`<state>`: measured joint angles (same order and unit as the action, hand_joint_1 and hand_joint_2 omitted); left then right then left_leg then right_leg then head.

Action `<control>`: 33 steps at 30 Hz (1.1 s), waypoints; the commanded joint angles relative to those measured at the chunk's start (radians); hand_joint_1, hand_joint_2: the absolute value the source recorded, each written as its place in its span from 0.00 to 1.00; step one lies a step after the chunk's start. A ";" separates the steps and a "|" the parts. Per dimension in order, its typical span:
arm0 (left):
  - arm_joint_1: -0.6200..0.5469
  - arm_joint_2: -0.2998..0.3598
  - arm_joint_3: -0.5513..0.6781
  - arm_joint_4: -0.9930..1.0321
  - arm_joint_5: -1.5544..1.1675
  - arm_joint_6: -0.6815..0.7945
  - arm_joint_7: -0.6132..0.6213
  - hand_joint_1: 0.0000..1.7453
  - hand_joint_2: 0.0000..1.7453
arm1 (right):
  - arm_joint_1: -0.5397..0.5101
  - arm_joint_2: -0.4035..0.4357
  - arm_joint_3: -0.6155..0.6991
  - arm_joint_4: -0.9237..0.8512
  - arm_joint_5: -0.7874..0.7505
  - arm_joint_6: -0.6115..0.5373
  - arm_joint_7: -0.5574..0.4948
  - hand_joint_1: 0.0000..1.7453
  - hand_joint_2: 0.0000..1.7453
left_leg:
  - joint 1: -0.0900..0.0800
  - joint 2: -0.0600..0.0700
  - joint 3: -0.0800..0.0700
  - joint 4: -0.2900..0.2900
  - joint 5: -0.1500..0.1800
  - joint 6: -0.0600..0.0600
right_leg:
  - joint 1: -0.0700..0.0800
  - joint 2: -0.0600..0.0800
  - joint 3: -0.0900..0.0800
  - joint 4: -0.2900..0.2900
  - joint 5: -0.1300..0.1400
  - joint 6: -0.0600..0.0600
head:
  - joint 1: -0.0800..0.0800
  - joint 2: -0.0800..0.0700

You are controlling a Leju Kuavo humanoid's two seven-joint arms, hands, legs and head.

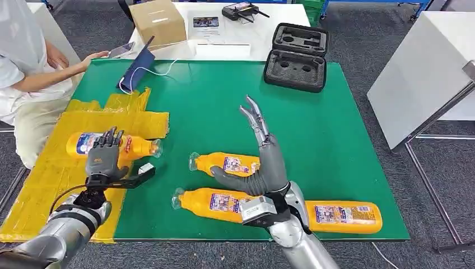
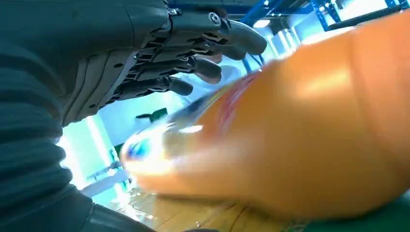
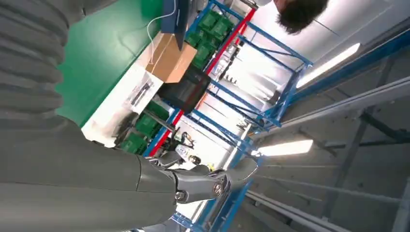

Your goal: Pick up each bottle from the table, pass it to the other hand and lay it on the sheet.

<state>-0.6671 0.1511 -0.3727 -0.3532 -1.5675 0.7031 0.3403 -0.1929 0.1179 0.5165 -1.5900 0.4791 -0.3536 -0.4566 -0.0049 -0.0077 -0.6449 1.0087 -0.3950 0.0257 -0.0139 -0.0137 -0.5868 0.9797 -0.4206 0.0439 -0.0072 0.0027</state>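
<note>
Orange plastic bottle [image 1: 112,144] is being laid on the yellow sheet [image 1: 50,179] by the left hand [image 1: 105,157], fingers loosened over it. The right hand [image 1: 263,159] is spread empty; another bottle [image 1: 224,163] must be grasped next.

No wording could be read. The orange plastic bottles [image 1: 224,163] beside the yellow sheet [image 1: 50,168] carried blue-and-white printed labels, their lettering too small to make out. A white printed sheet [image 1: 205,24] beyond the green mat [image 1: 336,140] bore a dark picture, its print illegible.
</note>
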 commanded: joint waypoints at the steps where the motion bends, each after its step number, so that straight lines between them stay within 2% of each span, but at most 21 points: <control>1: 0.057 -0.038 0.142 -0.187 0.039 -0.005 -0.091 0.00 1.00 | -0.018 -0.018 0.012 0.036 0.036 -0.018 0.014 0.00 1.00 | 0.001 0.000 0.003 0.000 -0.002 -0.002 | 0.001 0.000 0.004 -0.001 -0.002 -0.002 | 0.000 0.000; 2: 0.163 -0.088 0.301 -0.436 0.083 -0.005 -0.273 0.00 1.00 | -0.004 -0.028 0.010 0.042 0.098 -0.033 0.040 0.00 1.00 | 0.000 -0.001 0.002 -0.001 -0.001 -0.001 | 0.000 0.000 0.003 -0.001 -0.001 -0.001 | 0.000 0.000; 3: 0.202 -0.136 0.400 -0.544 0.126 -0.005 -0.380 0.00 1.00 | 0.002 -0.037 0.009 0.048 0.132 -0.028 0.065 0.00 1.00 | 0.001 -0.002 0.004 -0.001 -0.002 -0.002 | 0.001 -0.001 0.005 -0.001 -0.002 -0.001 | 0.000 0.000; 4: 0.230 -0.231 0.552 -0.596 0.229 -0.005 -0.599 0.00 1.00 | 0.019 -0.052 0.001 0.054 0.190 -0.016 0.099 0.00 1.00 | 0.000 -0.003 0.004 -0.001 -0.001 -0.001 | 0.000 -0.002 0.005 -0.002 -0.002 -0.001 | -0.001 0.000; 5: 0.221 -0.315 0.647 -0.549 0.484 -0.005 -0.849 0.00 1.00 | 0.035 -0.080 -0.007 0.070 0.300 0.012 0.157 0.00 1.00 | 0.000 -0.004 0.003 -0.001 0.000 0.000 | 0.000 -0.004 0.004 -0.002 -0.002 0.000 | -0.001 0.000; 6: 0.250 -0.321 0.605 -0.606 0.613 -0.056 -0.884 0.00 1.00 | 0.053 -0.084 -0.028 0.075 0.344 0.017 0.169 0.00 1.00 | 0.001 -0.005 0.005 -0.001 -0.002 -0.001 | 0.001 -0.005 0.007 -0.003 -0.003 0.000 | -0.001 0.000; 8: 0.386 -0.330 0.515 -0.928 0.841 -0.234 -0.835 0.00 1.00 | 0.094 -0.093 -0.073 0.080 0.458 0.027 0.204 0.00 1.00 | 0.000 -0.006 0.003 -0.001 -0.001 0.000 | 0.000 -0.006 0.001 -0.003 -0.002 0.000 | 0.000 0.000; 10: 0.452 -0.321 0.495 -1.078 0.956 -0.331 -0.794 0.00 1.00 | 0.126 -0.106 -0.105 0.065 0.526 0.030 0.225 0.00 1.00 | 0.000 -0.003 0.002 -0.001 -0.002 0.000 | 0.000 -0.003 0.005 -0.004 -0.003 -0.001 | 0.001 0.000; 11: 0.467 -0.316 0.496 -1.102 0.999 -0.390 -0.778 0.00 1.00 | 0.144 -0.106 -0.124 0.048 0.546 0.026 0.223 0.00 1.00 | 0.000 0.002 0.001 0.000 -0.003 0.000 | 0.000 0.001 0.003 -0.003 -0.002 -0.001 | 0.001 0.000; 13: 0.484 -0.319 0.509 -1.101 1.089 -0.514 -0.757 0.00 1.00 | 0.181 -0.126 -0.149 0.012 0.623 0.044 0.261 0.00 1.00 | -0.001 0.004 0.004 0.000 -0.006 -0.002 | 0.000 0.004 0.004 -0.003 -0.003 -0.002 | 0.000 0.000; 17: 0.496 -0.337 0.523 -0.968 1.321 -0.805 -0.676 0.00 1.00 | 0.264 -0.166 -0.194 -0.038 0.792 0.058 0.334 0.00 1.00 | -0.001 -0.001 0.003 -0.001 -0.006 -0.002 | -0.001 -0.001 0.004 -0.004 -0.003 -0.002 | -0.001 0.000; 21: 0.541 -0.365 0.467 -0.937 1.299 -0.802 -0.710 0.00 1.00 | 0.316 -0.189 -0.220 -0.053 0.823 0.051 0.355 0.00 1.00 | -0.001 -0.002 0.002 -0.001 -0.005 -0.001 | -0.001 -0.001 0.003 -0.004 -0.004 0.000 | 0.000 0.000; 24: 0.544 -0.362 0.460 -0.952 1.299 -0.800 -0.709 0.00 1.00 | 0.313 -0.186 -0.219 -0.053 0.825 0.051 0.356 0.00 1.00 | -0.001 -0.001 0.005 0.000 -0.007 -0.002 | 0.000 -0.001 0.006 -0.004 -0.006 -0.001 | 0.000 0.000; 29: 0.541 -0.357 0.461 -0.958 1.302 -0.798 -0.701 0.00 1.00 | 0.307 -0.183 -0.216 -0.052 0.828 0.055 0.359 0.00 1.00 | 0.000 -0.001 0.001 0.000 -0.005 -0.002 | 0.000 0.000 0.002 -0.003 -0.004 0.000 | -0.001 0.000; 33: 0.572 -0.363 0.418 -0.970 1.308 -0.811 -0.693 0.00 1.00 | 0.353 -0.211 -0.248 -0.062 0.853 0.060 0.407 0.00 1.00 | 0.000 -0.001 0.004 0.000 -0.007 -0.002 | 0.000 0.000 0.005 -0.003 -0.006 -0.001 | -0.001 0.000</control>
<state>-0.1182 -0.1980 0.0923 -1.3252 -0.2628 -0.0988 -0.3643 0.1165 -0.0465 0.3155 -1.6442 1.3154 -0.3044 -0.0934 -0.0058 -0.0085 -0.6460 1.0087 -0.3992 0.0251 -0.0143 -0.0141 -0.5876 0.9774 -0.4236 0.0447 -0.0080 0.0027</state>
